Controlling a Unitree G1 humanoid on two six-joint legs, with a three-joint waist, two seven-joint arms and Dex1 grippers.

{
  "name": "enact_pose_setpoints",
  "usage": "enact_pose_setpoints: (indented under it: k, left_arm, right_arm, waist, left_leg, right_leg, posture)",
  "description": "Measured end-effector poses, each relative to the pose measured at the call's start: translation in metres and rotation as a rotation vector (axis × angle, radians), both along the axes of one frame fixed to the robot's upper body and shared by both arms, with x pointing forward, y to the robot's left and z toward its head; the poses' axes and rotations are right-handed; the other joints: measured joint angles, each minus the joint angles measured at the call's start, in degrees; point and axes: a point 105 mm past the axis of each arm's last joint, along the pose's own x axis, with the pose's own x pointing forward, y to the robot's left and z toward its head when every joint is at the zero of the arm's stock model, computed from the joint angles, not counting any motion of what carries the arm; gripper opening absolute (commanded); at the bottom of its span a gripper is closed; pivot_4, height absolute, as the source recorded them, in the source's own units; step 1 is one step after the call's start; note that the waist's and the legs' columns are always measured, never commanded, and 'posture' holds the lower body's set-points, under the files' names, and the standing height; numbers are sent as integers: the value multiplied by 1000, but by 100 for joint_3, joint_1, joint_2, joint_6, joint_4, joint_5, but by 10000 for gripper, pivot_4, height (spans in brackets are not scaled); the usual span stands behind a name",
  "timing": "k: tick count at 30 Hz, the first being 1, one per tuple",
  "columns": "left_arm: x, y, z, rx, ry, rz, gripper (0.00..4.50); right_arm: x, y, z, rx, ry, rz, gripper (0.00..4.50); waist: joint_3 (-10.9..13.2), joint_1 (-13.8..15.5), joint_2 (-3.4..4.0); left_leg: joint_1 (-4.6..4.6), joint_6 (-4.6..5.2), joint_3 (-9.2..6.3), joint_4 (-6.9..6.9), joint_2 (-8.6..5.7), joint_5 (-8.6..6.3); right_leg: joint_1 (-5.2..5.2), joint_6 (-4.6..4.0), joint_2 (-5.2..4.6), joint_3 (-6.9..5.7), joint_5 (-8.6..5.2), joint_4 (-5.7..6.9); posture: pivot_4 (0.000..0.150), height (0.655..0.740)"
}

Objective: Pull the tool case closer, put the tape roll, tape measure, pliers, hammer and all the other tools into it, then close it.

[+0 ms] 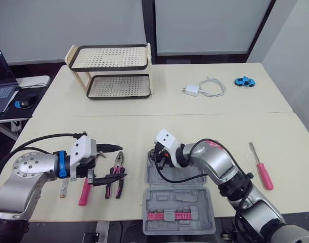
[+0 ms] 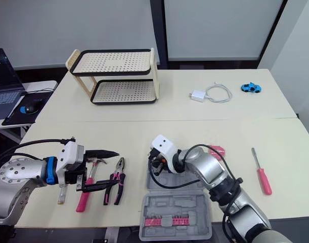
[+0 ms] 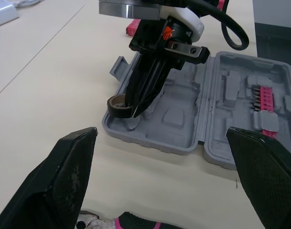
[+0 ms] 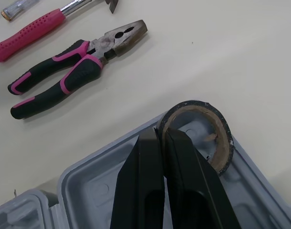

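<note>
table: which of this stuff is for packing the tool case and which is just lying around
For the job: tool case, tape roll, pliers, hammer, pink-handled screwdriver, small screwdriver beside the hammer, pink item behind the right arm, possibly the tape measure.

Just lying about: two-tier rack, charger with cable, blue toy car, laptop, mouse.

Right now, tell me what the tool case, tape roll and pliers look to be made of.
Tool case: grey moulded plastic, matte, judging by its formed recesses. Tape roll: black tape wound on a brown, cardboard-like core. Pliers: dull grey metal head, probably steel; pink-and-black grips look rubbery or plastic.
</note>
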Motion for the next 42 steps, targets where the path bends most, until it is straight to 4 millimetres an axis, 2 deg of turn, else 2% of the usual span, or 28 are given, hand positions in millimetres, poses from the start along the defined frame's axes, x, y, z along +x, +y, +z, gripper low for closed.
enact_pose_setpoints:
  k: [26, 29, 34, 37, 41, 42]
  left_arm:
    - [-5, 1, -4, 30, 1, -22, 45000]
    - [-5, 1, -5, 34, 0, -27, 45000]
    - [-6, 2, -5, 36, -9, -31, 45000]
    - [-5, 2, -5, 37, -10, -30, 45000]
    - [-5, 4, -6, 35, -11, -25, 45000]
    - [-5, 4, -6, 35, -12, -25, 45000]
  right_arm:
    - [5, 3, -15, -35, -7, 6, 466]
    - [6, 3, -15, -37, -17, 6, 7333]
    - [5, 4, -6, -9, -16, 5, 24650]
    - [0, 6, 12, 46, -18, 27, 24650]
    - [-1, 1, 25, 81, -53, 48, 24650]
    - [1, -2, 26, 81, -78, 45, 22985]
  waist:
    - [0, -21, -1]
    - [0, -21, -1]
    - [0, -21, 0]
    - [0, -21, 0]
    - [0, -20, -1]
    - [-1, -19, -1]
  left_leg:
    - [-8, 0, 5, 3, 0, 0]
    - [-8, 0, 4, 3, 0, 0]
    - [-11, -1, 4, 4, 1, 0]
    - [-13, 0, 2, 4, 1, 0]
    - [-13, 1, 2, 5, 0, 0]
    - [-13, 1, 1, 5, 0, 0]
  right_leg:
    - [-29, 0, 0, 5, 0, 38]
    - [-31, 0, 1, 5, 0, 44]
    - [-35, 0, 0, 6, 0, 48]
    - [-37, 0, 0, 5, 0, 49]
    - [-37, 0, -1, 5, 0, 49]
    - [-37, 0, -1, 4, 0, 49]
  posture:
    - [1500, 7400]
    - [1500, 7400]
    - [1500, 7400]
    - [1500, 7400]
    - [1500, 7400]
    - [1500, 7400]
